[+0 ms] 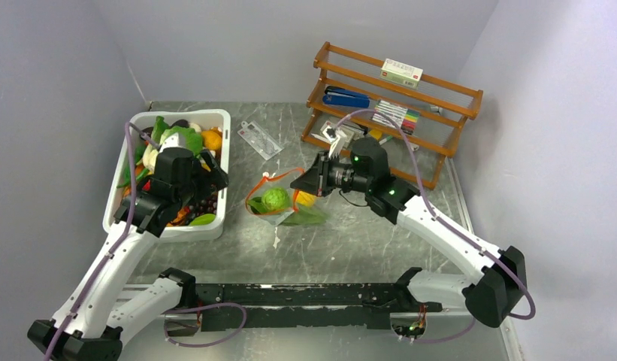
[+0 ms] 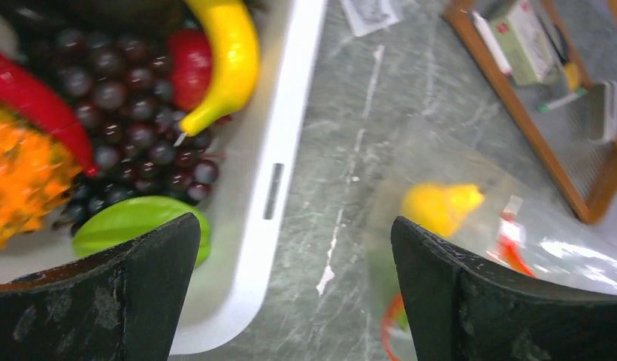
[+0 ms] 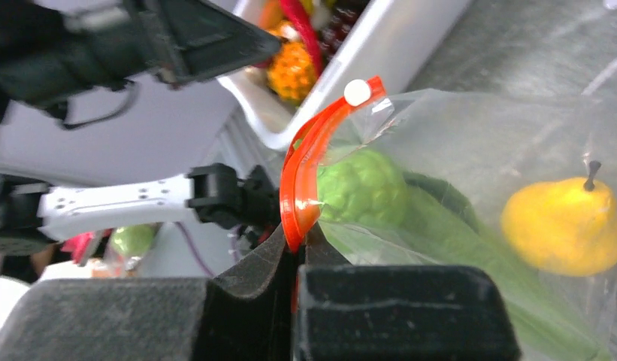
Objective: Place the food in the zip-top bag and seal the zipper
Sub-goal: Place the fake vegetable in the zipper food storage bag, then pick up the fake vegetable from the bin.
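Right gripper (image 3: 297, 244) clamps the red-orange zipper (image 3: 305, 162) of the zip-top bag (image 3: 455, 128), hanging with food (image 3: 361, 188) inside over the grey marbled table (image 1: 343, 241); left gripper (image 2: 295, 226) gapes empty above the white bin (image 2: 282, 135); pale walls (image 1: 290, 45) surround.

Left: white plastic bin (image 1: 202, 230). Right of it: clear plastic zip-top bag (image 3: 470, 128), holding light-green round fruit (image 1: 275, 198), yellow pear (image 1: 306, 198), green pods (image 1: 308, 216). Behind bag: small clear packet (image 1: 260, 139). Rear right: wooden rack (image 1: 449, 85).

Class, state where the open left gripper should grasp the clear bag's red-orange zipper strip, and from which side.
Probably the free end of the red-orange zipper strip, by the white round tab, approached from the white plastic bin's side: the right gripper clamps the other end, leaving this bowed end standing clear.
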Controlling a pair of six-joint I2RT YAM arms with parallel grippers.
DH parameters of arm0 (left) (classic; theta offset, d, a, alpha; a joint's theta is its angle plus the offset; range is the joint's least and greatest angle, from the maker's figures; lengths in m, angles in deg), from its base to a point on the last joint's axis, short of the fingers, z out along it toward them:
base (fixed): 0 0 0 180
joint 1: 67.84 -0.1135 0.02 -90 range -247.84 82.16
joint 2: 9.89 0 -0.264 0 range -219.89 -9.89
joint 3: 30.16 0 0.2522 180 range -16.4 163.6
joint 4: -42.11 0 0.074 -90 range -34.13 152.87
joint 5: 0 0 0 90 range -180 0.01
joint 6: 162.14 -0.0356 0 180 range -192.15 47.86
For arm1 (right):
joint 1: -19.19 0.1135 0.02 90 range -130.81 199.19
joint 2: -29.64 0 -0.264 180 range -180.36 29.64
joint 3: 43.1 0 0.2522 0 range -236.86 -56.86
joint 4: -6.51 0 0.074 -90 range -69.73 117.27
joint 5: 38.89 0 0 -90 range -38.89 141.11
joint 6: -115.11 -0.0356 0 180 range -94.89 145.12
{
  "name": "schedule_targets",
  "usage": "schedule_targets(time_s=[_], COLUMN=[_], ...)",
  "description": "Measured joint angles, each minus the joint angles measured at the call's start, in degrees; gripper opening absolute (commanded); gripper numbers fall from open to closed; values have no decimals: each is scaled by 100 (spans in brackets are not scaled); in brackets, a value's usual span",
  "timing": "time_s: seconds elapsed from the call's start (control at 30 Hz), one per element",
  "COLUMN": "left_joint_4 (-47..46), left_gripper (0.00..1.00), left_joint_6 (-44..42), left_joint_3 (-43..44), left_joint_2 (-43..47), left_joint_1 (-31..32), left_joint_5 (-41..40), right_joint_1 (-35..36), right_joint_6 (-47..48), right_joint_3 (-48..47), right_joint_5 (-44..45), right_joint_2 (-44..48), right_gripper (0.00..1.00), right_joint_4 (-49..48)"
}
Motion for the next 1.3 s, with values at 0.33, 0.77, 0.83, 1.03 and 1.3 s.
schedule_targets(time_s=[0.33,0.77,0.83,1.03,1.3], left_joint_4=[688,883,815,518,251], left_gripper=[91,80,78,74,46], left_joint_6=[929,1209,1126,907,850], left_joint_3=[-138,-573,-579,-682,-776], left_joint_2=[-46,-339,-343,-479,-627], left_joint_1=[-15,-815,-927,-1108,-1412], left_joint_5=[-1056,-966,-887,-841,-1453], right_joint_1=[-431,-446,-446,-446,-446], right_joint_6=[-503,-4,-24,-92,-153], right_joint_3=[280,201,203,203,293], right_joint_5=[-852,-264,-363,-619,-715], right_joint_2=[-476,-688,-555,13,131], right_gripper=[0,0,0,0,0], right_joint_4=[-376,496,391,-83,-273])
